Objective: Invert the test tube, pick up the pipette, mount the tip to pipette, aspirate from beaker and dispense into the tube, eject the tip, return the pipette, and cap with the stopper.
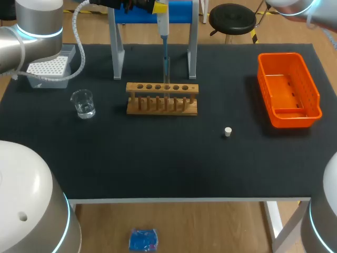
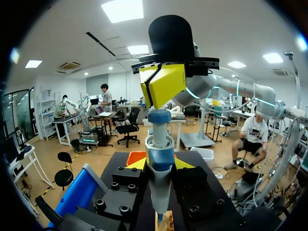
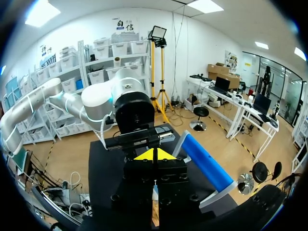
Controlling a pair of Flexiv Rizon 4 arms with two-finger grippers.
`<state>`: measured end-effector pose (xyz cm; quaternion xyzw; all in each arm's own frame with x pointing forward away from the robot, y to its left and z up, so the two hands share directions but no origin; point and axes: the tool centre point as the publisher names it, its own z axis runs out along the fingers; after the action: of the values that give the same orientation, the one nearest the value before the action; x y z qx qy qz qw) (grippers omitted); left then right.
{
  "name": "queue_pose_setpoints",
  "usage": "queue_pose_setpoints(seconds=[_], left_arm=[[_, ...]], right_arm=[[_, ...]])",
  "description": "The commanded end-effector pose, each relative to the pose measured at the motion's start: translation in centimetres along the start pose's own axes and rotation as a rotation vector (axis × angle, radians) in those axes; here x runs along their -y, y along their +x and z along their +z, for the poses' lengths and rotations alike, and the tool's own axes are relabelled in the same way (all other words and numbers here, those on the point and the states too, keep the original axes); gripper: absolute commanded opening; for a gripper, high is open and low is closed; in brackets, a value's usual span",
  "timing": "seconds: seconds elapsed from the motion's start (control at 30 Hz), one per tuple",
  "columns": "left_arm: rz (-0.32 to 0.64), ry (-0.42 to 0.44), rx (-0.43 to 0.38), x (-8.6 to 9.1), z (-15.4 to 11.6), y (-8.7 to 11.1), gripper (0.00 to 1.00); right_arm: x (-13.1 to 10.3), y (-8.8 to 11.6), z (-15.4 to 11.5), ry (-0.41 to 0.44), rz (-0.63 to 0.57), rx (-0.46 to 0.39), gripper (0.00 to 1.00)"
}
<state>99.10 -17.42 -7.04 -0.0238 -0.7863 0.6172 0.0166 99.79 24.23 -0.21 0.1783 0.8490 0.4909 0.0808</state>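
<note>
While white-and-blue pipette [image 1: 163, 29] hangs tip-down over light wooden tube rack [image 1: 162, 98], we judge dispense step underway; tube itself hard to make out. Left: eject tip, return pipette, cap with small white stopper [image 1: 228, 132], loose on black mat. Only left wrist view shows left gripper [image 2: 159, 166] clamped on pipette body, right gripper [image 2: 161, 85] atop plunger. Right wrist view shows its fingers pressed together, empty.
</note>
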Motion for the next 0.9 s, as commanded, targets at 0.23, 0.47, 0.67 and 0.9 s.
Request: queue_pose_setpoints(seconds=[0.23,0.47,0.67,0.9], left_arm=[[0.000,0.000,-0.002,0.0,-0.1,0.0,0.00],[0.000,0.000,-0.002,0.0,-0.1,0.0,0.00],[0.000,0.000,-0.002,0.0,-0.1,0.0,0.00],[0.000,0.000,-0.002,0.0,-0.1,0.0,0.00]], right_arm=[[0.3,-0.1,0.5,0.009,0.005,-0.004,0.00],[0.6,-0.2,0.6,0.013,0.006,-0.002,0.00],[0.8,-0.2,0.6,0.014,0.006,-0.003,0.00],[1.2,-0.2,0.9,0.025,0.000,-0.003,0.00]])
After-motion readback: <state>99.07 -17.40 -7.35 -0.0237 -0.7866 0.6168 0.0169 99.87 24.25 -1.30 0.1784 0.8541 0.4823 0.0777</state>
